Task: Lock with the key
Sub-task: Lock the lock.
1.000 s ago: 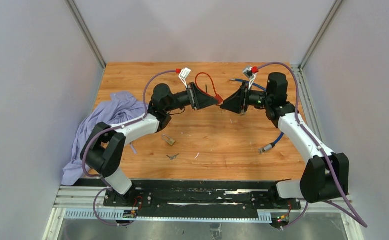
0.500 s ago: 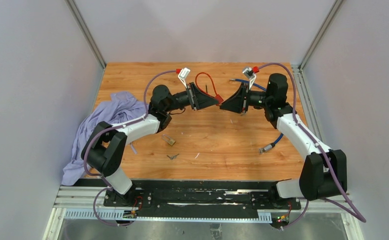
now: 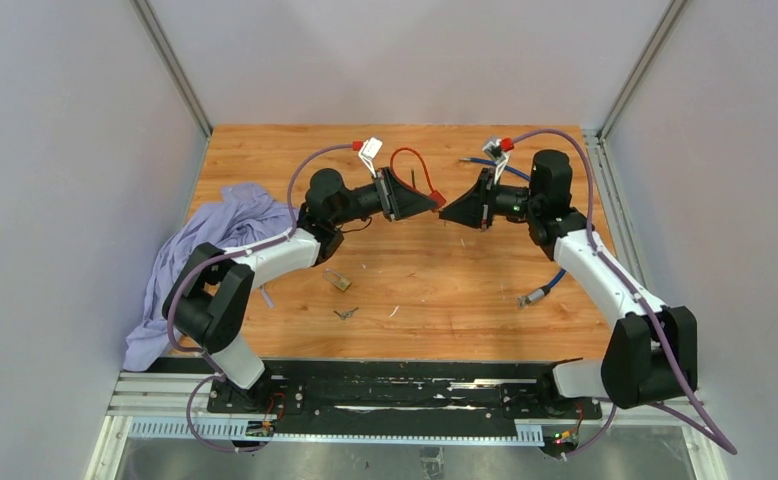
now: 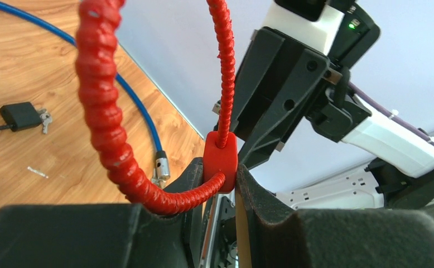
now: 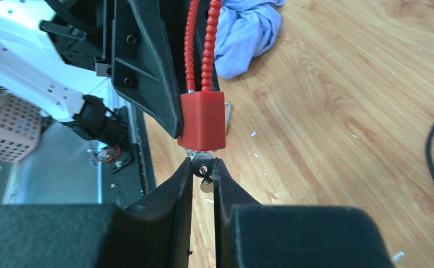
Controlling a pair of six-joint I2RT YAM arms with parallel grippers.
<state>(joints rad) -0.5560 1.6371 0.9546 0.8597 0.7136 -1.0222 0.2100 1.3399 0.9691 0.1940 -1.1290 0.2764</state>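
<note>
The key (image 5: 202,165) sits in the underside of the red lock (image 5: 202,120), its small flat head poking out just below the block. The right claw (image 5: 202,180) is pinched on that head. The left claw (image 4: 221,177) is clamped on the lock's sides, holding it above the desk (image 3: 445,270). The key looks thin, hard and likely slippery, so grip flat across its head. The ribbed cable (image 4: 100,111) above the lock should flex; the block looks rigid.

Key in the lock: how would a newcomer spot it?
Over the wooden table, the left gripper holds up a red cable lock. The key is the small silver piece poking from its body, pinched by the right gripper, unlike the loose keys lying on the wood.
</note>
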